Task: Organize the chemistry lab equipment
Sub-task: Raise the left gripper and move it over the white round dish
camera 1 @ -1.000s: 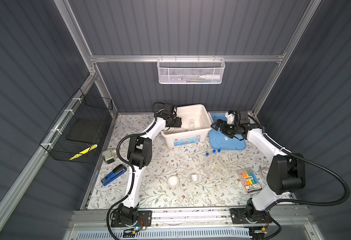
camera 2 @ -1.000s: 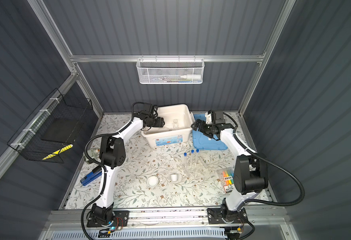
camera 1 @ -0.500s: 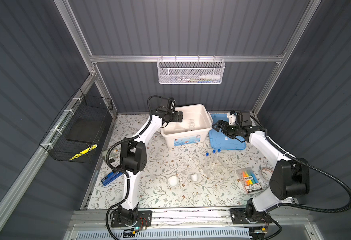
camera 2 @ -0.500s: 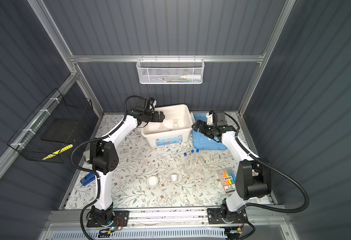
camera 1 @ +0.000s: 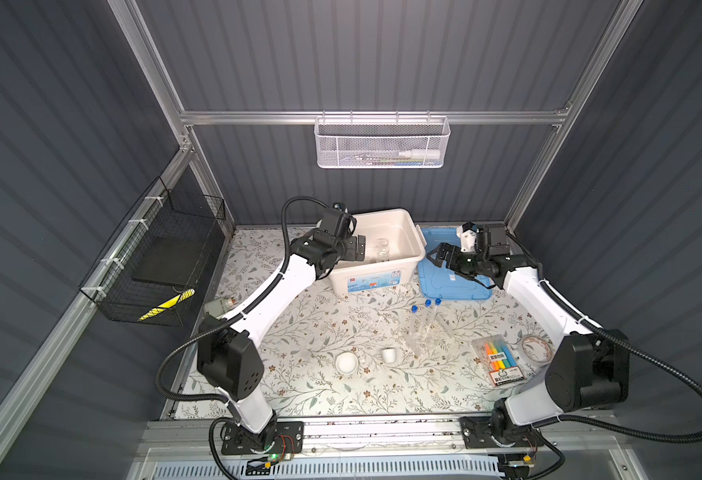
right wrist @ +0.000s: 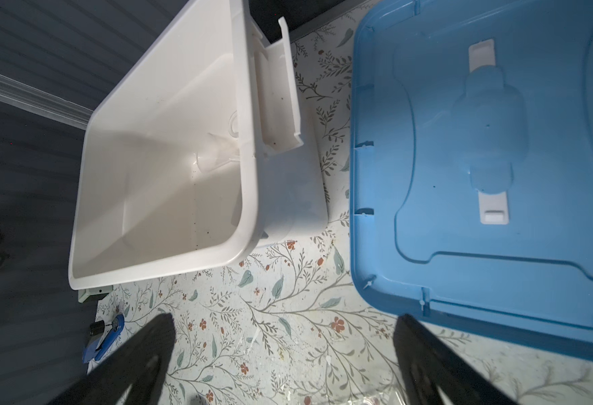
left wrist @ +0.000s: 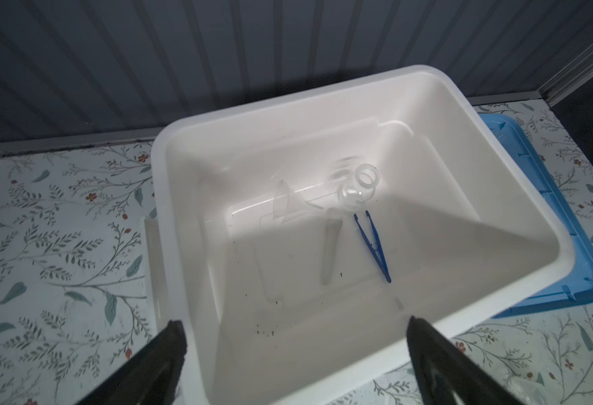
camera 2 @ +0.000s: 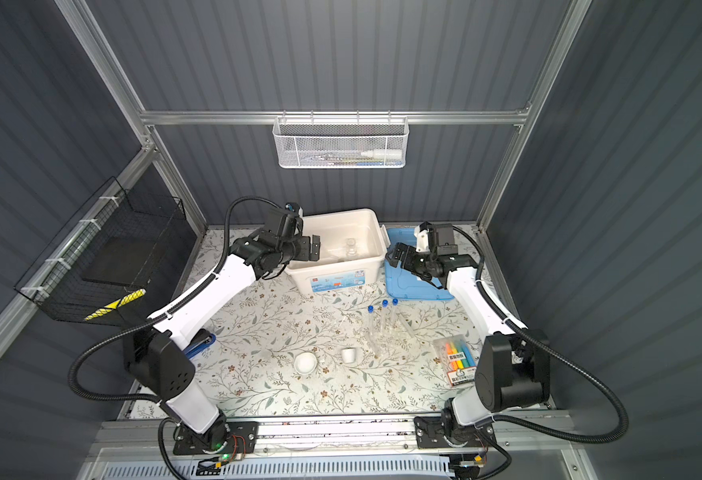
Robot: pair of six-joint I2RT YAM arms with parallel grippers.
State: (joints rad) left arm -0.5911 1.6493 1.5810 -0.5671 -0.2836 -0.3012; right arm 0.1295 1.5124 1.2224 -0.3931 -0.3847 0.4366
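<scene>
**Inspector:** Left jaws: spread wide, nothing between them, hanging over the near rim of the white bin [left wrist: 218, 157]. On the bin floor, ahead of them and lower down, lie the white pestle [left wrist: 330, 245], the small glass flask [left wrist: 358, 186] and the blue tweezers [left wrist: 374, 245].

**Clerk:** Handling?

**Inspector:** Flask judged thin-walled, slick, round-bellied and breakable; take it by the neck. Pestle hard, smooth, apt to roll. Tweezers light, springy plastic.

**Clerk:** Right jaws?

**Inspector:** Spread likewise and empty, above the bare floral bench [right wrist: 288, 315] between the bin and the blue lid [right wrist: 481, 175].

**Clerk:** Outstanding items?

**Inspector:** Well apart from both jaws, toward the arm bases: mortar bowl [camera 1: 347, 363], small white cup [camera 1: 389, 354] and three blue-capped test tubes [camera 1: 426, 316] at a clear rack [camera 1: 418, 336]. I cannot tell whether the tubes are seated in it or leaning on it. Bowl and cup look dense and chip-prone; grip across the rim. Tubes smooth and light; pinch below the cap.
</scene>
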